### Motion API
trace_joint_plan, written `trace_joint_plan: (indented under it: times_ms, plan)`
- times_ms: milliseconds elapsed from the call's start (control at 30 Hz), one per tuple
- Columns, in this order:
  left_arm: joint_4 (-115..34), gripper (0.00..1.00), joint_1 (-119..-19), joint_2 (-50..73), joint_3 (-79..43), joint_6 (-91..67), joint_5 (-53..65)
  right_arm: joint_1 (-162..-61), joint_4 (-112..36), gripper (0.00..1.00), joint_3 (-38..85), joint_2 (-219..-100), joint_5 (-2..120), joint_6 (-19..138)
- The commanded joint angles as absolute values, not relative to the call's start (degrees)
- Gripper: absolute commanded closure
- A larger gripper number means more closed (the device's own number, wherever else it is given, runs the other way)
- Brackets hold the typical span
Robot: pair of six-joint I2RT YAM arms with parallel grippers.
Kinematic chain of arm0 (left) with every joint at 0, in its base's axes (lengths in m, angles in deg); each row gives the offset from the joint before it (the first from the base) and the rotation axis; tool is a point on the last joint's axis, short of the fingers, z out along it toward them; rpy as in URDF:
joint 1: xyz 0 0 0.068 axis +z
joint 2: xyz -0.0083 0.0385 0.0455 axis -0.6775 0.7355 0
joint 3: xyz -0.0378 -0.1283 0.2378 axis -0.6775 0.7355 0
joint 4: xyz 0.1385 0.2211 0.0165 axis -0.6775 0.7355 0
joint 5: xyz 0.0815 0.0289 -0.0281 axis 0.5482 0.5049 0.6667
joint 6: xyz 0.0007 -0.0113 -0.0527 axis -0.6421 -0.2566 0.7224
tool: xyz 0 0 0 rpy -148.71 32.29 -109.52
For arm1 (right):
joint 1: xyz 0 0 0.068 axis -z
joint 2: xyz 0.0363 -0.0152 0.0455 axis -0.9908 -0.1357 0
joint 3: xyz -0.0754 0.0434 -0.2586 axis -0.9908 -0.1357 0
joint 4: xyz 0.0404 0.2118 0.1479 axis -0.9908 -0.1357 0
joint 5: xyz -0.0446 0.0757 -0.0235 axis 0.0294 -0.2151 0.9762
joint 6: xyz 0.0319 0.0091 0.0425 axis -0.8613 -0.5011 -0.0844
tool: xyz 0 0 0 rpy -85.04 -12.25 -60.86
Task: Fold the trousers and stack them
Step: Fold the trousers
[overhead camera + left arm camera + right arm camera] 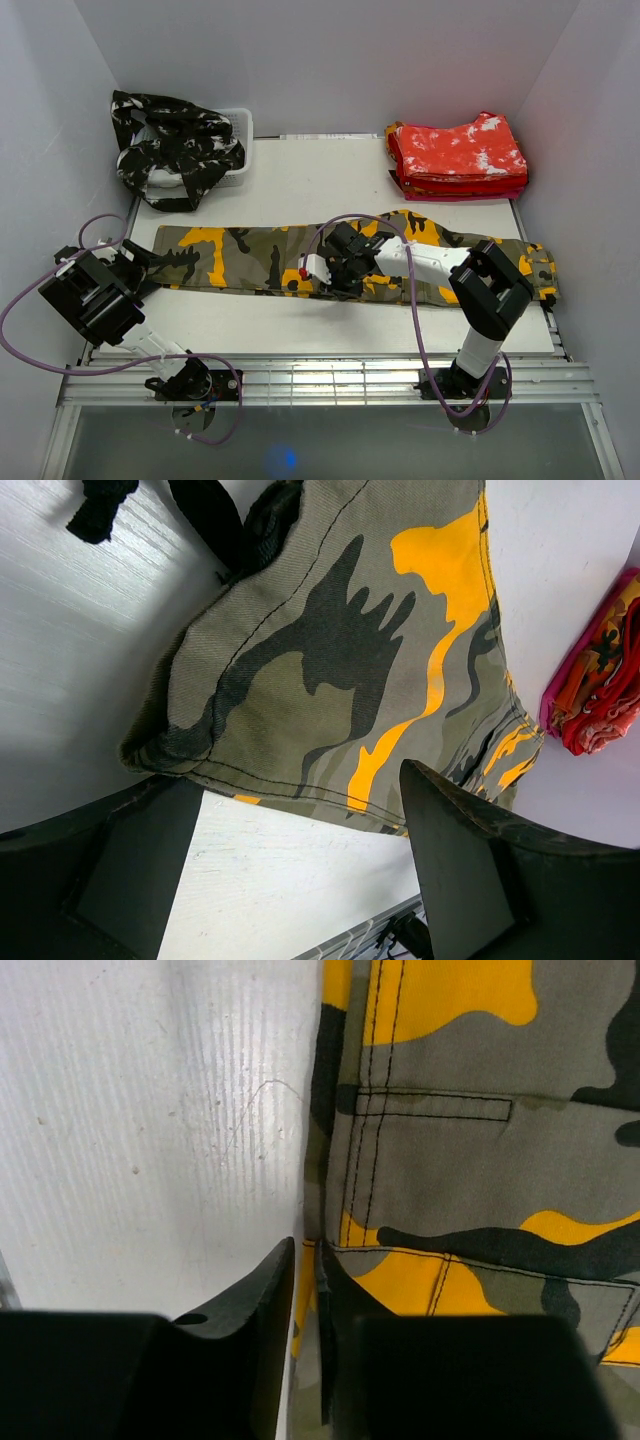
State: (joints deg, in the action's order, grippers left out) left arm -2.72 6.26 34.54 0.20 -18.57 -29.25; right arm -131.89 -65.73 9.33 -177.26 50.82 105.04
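We are looking at a white table (320, 190) standing between plain white walls (330, 60). A white slotted basket (244, 140) is sitting at its far left corner, and a ribbed metal rail (330, 385) is running along its near edge.

1 × olive camouflage trousers (240, 255); 1 × stack of red trousers (460, 155), pairs uncountable; 1 × heap of black-and-white trousers (175, 145); 1 × white basket (243, 125).
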Motion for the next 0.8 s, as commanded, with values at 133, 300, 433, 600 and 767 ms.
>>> trace_joint_plan:
  times_ms: [133, 300, 433, 600, 767]
  plan:
    - [-2.23, 0.09, 6.22, 34.37, 1.86, -20.42, -23.98, -132.30, -62.26, 0.91, 8.94, -176.81, 53.67, 103.75]
    - [-2.32, 0.09, 6.22, 34.63, 1.77, -20.69, -23.63, -132.30, -62.35, 0.92, 7.89, -175.93, 54.37, 104.10]
    - [-2.50, 0.09, 6.22, 34.81, 1.50, -20.69, -23.27, -132.30, -62.88, 0.92, 7.36, -174.97, 54.11, 104.45]
    - [-2.41, 0.09, 6.22, 34.81, 1.50, -20.69, -23.45, -132.30, -63.58, 0.92, 7.19, -172.95, 54.36, 104.19]
    - [-2.41, 0.09, 6.22, 34.90, 1.77, -20.60, -23.80, -132.21, -61.74, 0.70, 7.01, -172.59, 56.83, 103.13]
